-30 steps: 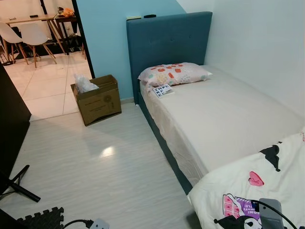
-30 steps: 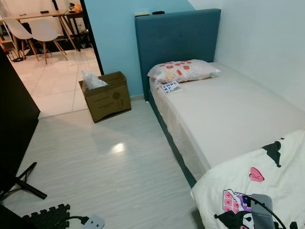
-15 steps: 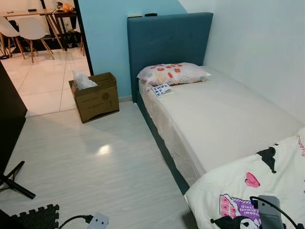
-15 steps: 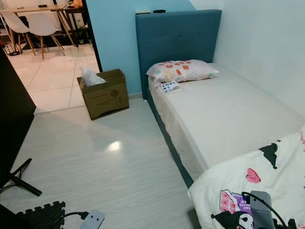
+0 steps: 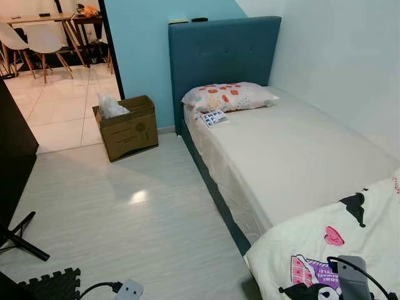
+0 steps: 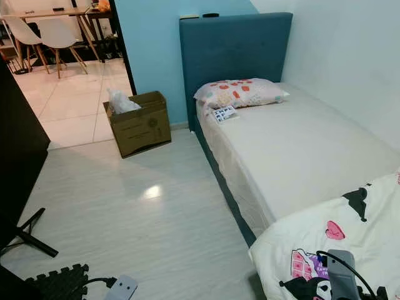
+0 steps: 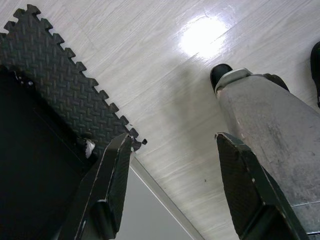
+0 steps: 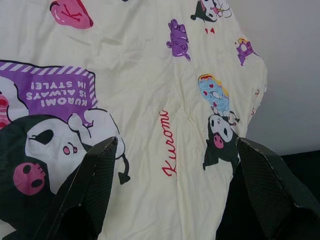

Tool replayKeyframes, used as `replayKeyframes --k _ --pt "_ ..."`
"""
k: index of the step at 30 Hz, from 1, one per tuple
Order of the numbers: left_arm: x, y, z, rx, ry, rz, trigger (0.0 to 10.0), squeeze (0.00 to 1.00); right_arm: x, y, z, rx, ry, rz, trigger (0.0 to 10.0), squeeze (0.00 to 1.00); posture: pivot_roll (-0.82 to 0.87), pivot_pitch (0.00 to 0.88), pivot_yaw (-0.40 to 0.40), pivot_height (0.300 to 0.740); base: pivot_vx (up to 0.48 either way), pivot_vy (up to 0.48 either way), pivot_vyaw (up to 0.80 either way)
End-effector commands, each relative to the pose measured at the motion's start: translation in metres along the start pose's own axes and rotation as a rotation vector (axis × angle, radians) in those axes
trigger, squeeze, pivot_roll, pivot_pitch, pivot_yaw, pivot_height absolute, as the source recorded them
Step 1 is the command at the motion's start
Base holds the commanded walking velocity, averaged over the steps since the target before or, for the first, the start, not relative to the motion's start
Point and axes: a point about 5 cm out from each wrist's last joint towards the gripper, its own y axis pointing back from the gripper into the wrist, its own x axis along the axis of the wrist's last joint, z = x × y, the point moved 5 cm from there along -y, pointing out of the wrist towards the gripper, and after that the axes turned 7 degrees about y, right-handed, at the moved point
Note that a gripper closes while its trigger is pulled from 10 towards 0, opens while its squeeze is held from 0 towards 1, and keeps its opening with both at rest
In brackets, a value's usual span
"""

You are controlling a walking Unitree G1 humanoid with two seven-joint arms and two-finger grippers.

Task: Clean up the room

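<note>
A cream blanket (image 5: 325, 240) printed with cartoon figures lies bunched over the near end of the bed (image 5: 300, 144). My right gripper (image 8: 177, 150) hangs open just above this blanket (image 8: 150, 75), with nothing between its fingers. My right arm's silver wrist (image 5: 352, 281) shows at the bottom right, over the blanket. A patterned pillow (image 5: 228, 97) lies by the teal headboard (image 5: 219, 50), and a small printed card (image 5: 214, 118) rests beside it. My left gripper (image 7: 172, 145) hangs open over the pale floor, holding nothing.
A cardboard box (image 5: 129, 130) with a plastic bag (image 5: 109, 106) in it stands on the floor by the blue wall. A dark cabinet (image 5: 9, 156), a black stand leg (image 5: 22, 240), a foam mat (image 5: 53, 284) and my left arm's wrist sit at near left. Beyond the doorway are white chairs (image 5: 44, 40).
The head views have swayed slightly left and back. Nothing in the room has moved, and both arms hang as before.
</note>
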Motion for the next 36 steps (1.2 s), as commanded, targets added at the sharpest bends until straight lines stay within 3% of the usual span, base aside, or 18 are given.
replayKeyframes --k 1,16,36 --pt "-0.0011 0.0004 -0.0055 0.012 -0.012 -0.003 10.0 0.0 0.0007 -0.0011 0.0008 0.0 0.001 -0.003 10.0 0.0 -0.06 0.0 0.012 0.697 0.0 0.0 0.0" --pt "-0.0097 0.0005 -0.0021 0.003 -0.02 -0.023 10.0 0.0 -0.0039 -0.0011 0.0036 -0.004 0.002 -0.004 10.0 0.0 -0.08 0.0 0.016 0.697 0.0 0.0 0.0" --pt "-0.0013 0.0001 -0.0007 -0.004 -0.04 -0.009 10.0 0.0 -0.0047 -0.0019 0.0054 -0.006 0.001 -0.004 10.0 0.0 -0.1 0.0 0.032 0.697 0.0 0.0 0.0"
